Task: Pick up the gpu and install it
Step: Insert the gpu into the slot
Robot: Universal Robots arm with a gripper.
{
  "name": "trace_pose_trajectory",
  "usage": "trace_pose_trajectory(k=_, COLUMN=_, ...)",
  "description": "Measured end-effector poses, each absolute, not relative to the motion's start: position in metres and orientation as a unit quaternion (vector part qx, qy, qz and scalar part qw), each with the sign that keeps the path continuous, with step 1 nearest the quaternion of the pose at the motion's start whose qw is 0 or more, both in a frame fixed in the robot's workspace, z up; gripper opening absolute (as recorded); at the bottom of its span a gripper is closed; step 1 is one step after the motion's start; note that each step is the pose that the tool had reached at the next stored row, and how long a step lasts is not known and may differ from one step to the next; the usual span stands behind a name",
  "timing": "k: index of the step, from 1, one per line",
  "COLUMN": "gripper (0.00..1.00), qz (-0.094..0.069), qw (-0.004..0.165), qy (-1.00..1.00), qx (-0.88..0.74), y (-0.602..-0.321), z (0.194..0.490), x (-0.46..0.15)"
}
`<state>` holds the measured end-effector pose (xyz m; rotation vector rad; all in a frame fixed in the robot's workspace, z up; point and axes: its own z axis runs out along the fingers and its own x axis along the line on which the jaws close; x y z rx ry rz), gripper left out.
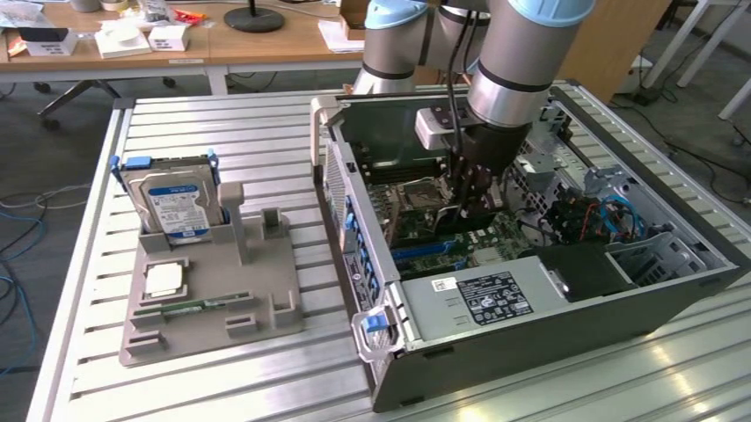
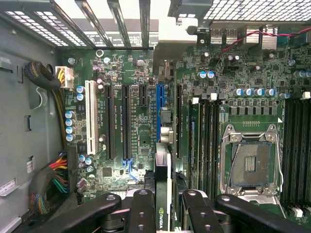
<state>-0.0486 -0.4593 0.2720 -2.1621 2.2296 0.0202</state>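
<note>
Over a slatted metal table [image 1: 223, 132] (desks [image 1: 270, 48] behind), the gripper [image 2: 164, 199] holds the gpu [image 2: 161, 216].

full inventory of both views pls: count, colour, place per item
gpu: 1, black, edge-on between the end effector fingers, over the motherboard
computer case: 1, dark grey, side open, on the table at the exterior view's right
motherboard: 1, green, inside the case
holder: 1, grey, on the table at the exterior view's left
hard drive: 1, silver with blue-white label, upright at the holder's far end
memory stick: 1, green, on its long edge in the holder
table: 1, silver, slatted
desk: 1, wood, behind the table
arm: 1, grey, reaching down into the case
end effector: 1, black, shut on the gpu
</note>
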Motion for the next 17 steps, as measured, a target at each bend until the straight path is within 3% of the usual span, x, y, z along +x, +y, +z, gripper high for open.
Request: trace_pose_trajectory(k=17, gripper=0.27, qz=0.007, qw=0.018, qy=0.718, qx=-0.696, y=-0.4592, z=0.2661, x=-0.0504)
